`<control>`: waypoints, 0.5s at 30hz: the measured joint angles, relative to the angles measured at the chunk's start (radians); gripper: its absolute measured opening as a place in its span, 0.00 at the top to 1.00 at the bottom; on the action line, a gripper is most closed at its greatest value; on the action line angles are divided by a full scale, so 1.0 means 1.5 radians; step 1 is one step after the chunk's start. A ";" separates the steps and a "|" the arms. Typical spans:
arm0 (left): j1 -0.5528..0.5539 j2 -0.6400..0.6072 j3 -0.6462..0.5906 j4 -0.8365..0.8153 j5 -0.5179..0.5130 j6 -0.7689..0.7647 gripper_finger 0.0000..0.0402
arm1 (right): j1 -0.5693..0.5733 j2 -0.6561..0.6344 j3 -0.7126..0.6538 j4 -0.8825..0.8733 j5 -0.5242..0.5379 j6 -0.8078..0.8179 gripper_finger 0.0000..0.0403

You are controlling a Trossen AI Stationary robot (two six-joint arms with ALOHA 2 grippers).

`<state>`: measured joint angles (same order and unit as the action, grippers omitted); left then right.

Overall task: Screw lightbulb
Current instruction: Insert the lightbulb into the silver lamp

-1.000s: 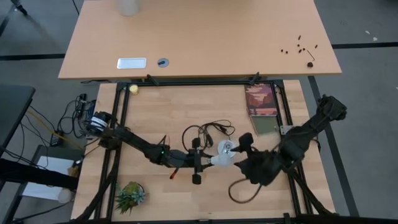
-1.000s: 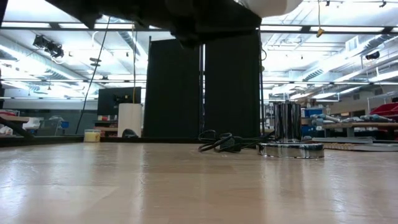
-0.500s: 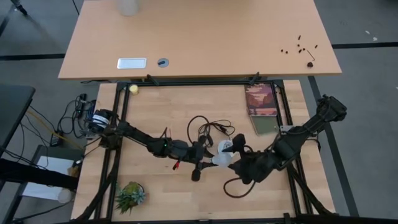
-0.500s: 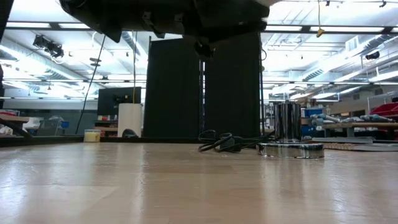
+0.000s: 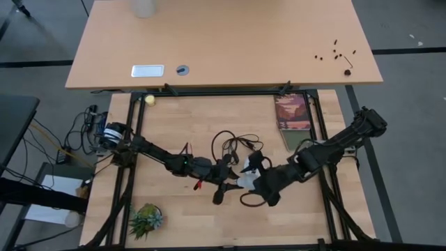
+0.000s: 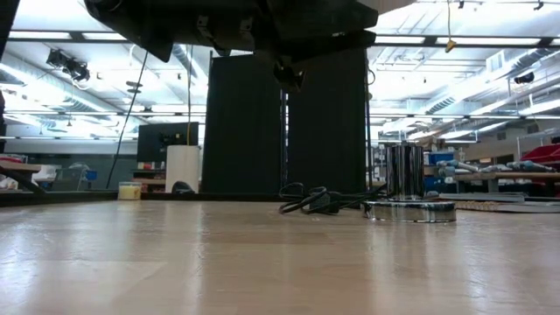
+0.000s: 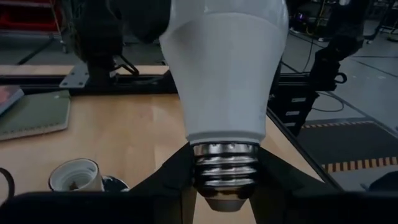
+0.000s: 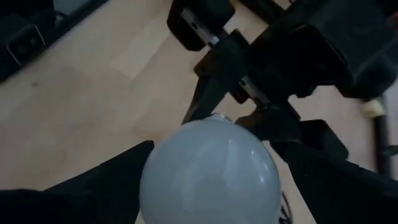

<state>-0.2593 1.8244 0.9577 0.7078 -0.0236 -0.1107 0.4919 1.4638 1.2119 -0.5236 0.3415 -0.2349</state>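
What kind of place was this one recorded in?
Probably a large robotics lab or workshop: exposed ceiling ducts and strip lights, black partition panels, and workbenches in the background beyond the wooden table.

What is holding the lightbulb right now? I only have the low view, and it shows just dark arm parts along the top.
Observer: The left hand grips the lightbulb by its screw base, with the glass end pointing away from it.
Operator: And the right hand?
Observer: The right hand is open. Its fingers flank the bulb's round end, but I cannot tell if they touch it.
Operator: Is the bulb in the socket?
Observer: No. It is held above the table, off to one side of the open socket.
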 joint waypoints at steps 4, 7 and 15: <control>0.003 0.000 0.000 -0.009 0.002 -0.022 0.70 | -0.021 0.015 0.000 0.000 -0.031 0.020 0.09; 0.005 0.000 0.000 -0.015 0.002 -0.037 0.70 | -0.028 0.017 0.000 -0.006 -0.035 0.020 0.11; 0.013 0.000 0.001 -0.008 0.002 -0.056 0.70 | -0.041 0.041 0.000 0.008 -0.045 -0.009 0.19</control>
<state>-0.2399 1.8244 0.9585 0.6961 -0.0208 -0.1950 0.4308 1.5253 1.2121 -0.5115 0.2740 -0.2484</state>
